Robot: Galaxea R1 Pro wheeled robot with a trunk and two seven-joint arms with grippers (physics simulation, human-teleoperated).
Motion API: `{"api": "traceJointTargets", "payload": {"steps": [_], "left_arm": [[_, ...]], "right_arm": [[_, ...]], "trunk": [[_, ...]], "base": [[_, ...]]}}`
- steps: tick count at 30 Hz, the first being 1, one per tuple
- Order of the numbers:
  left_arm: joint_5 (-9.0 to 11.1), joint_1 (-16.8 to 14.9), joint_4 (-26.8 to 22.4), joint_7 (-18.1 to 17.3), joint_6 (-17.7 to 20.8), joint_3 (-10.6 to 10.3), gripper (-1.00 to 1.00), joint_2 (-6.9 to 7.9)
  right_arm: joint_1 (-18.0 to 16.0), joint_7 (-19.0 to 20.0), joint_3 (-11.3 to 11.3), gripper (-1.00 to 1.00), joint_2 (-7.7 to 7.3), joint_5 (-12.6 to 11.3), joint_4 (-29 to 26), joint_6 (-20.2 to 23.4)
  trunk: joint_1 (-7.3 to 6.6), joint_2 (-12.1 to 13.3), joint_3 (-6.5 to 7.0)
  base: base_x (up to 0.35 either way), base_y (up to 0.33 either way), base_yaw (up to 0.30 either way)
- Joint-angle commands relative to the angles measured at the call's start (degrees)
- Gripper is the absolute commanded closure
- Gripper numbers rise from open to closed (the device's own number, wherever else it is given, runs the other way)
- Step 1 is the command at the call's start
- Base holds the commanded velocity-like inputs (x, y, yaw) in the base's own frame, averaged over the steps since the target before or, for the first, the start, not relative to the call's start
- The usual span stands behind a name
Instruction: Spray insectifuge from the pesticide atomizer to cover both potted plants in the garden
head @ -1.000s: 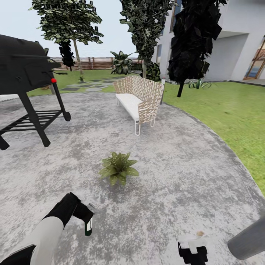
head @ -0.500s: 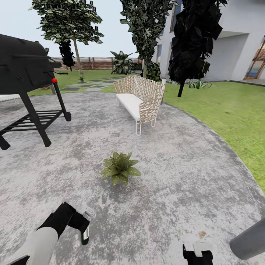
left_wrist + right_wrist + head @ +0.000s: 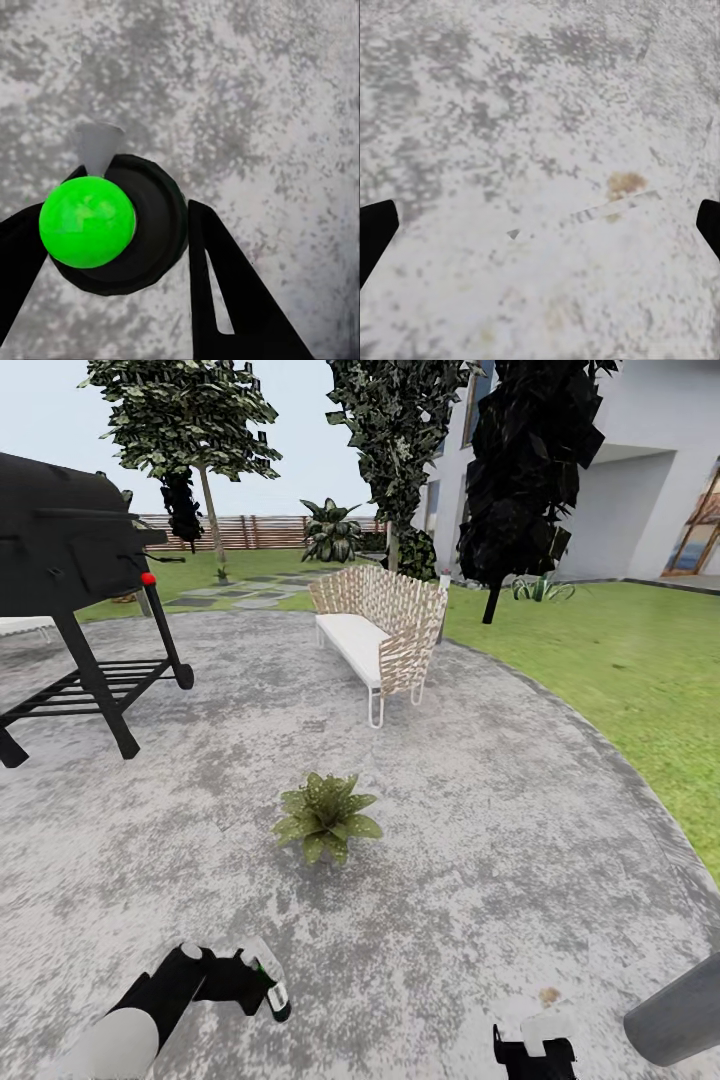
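Note:
One potted plant (image 3: 325, 818), a low rosette of broad green leaves, sits on the round grey patio (image 3: 480, 830) in the middle of the head view. My left gripper (image 3: 250, 985) is low at the left, shut on the pesticide atomizer (image 3: 268, 980), whose dark bottle now lies tilted sideways. In the left wrist view the atomizer (image 3: 120, 225) shows end-on, dark and round with a bright green part, between the two black fingers (image 3: 225, 285). My right gripper (image 3: 530, 1050) hangs at the bottom right, open over bare patio; its fingertips (image 3: 375, 232) stand far apart.
A black grill (image 3: 70, 580) stands at the left. A wicker bench (image 3: 378, 625) with a white cushion is beyond the plant. Lawn (image 3: 620, 680) lies to the right, with dark trees (image 3: 520, 470), a wooden fence (image 3: 250, 532) and a white house (image 3: 640, 470) behind.
My left gripper has dropped lower and turned, swinging the atomizer from hanging upright to lying tilted toward the right. The right gripper has barely moved.

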Motion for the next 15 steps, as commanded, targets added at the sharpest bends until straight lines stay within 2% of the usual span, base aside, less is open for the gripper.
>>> {"api": "traceJointTargets", "payload": {"steps": [1,3,5,7,9,10,13,15], "left_arm": [[-0.3,-0.1,-0.1,-0.6,0.3,0.0,1.00,-0.25],[-0.2,-0.1,-0.1,-0.8,0.3,-2.0,1.00,-0.54],[-0.2,-0.1,-0.1,-0.9,0.4,-4.1,1.00,-0.79],[-0.3,-0.1,-0.1,-1.1,0.6,-7.4,1.00,-0.88],[-0.3,-0.2,0.0,-1.2,1.0,-10.5,1.00,-0.91],[-0.3,-0.4,0.0,-1.2,1.1,-11.4,1.00,-0.88],[-0.5,-1.1,0.0,-1.5,1.4,-14.6,1.00,-0.87],[-0.5,-1.2,0.1,-2.4,1.5,-16.0,1.00,-0.89]], "right_arm": [[-0.1,-0.2,0.8,-1.00,0.04,0.6,0.1,-0.2],[-0.1,0.5,2.5,-1.00,0.06,0.5,0.1,-0.2],[-0.1,4.4,3.2,-1.00,0.07,0.5,-0.1,-0.2],[-0.1,13.7,3.5,-1.00,0.08,0.6,-2.5,-0.2],[-0.1,22.8,3.6,-1.00,0.14,0.5,-7.9,-0.1],[-0.1,25.7,3.6,-1.00,0.14,0.5,-9.5,-0.1],[-0.1,38.2,3.7,-1.00,0.15,0.6,-16.2,0.0],[-0.1,43.1,3.7,-1.00,0.25,0.6,-18.7,0.1]], "trunk": [[-0.01,0.0,-0.05],[-0.01,0.0,-0.05],[-0.01,0.0,-0.05],[-0.01,0.0,-0.05],[-0.01,0.0,-0.05],[-0.01,0.0,-0.05],[-0.01,0.0,-0.05],[-0.01,0.0,-0.05]], "base": [[0.000,0.000,0.000],[0.000,0.000,0.000],[0.000,0.000,0.000],[0.000,0.000,0.000],[0.000,0.000,0.000],[0.000,0.000,0.000],[0.000,0.000,0.000],[0.000,0.000,0.000]]}}
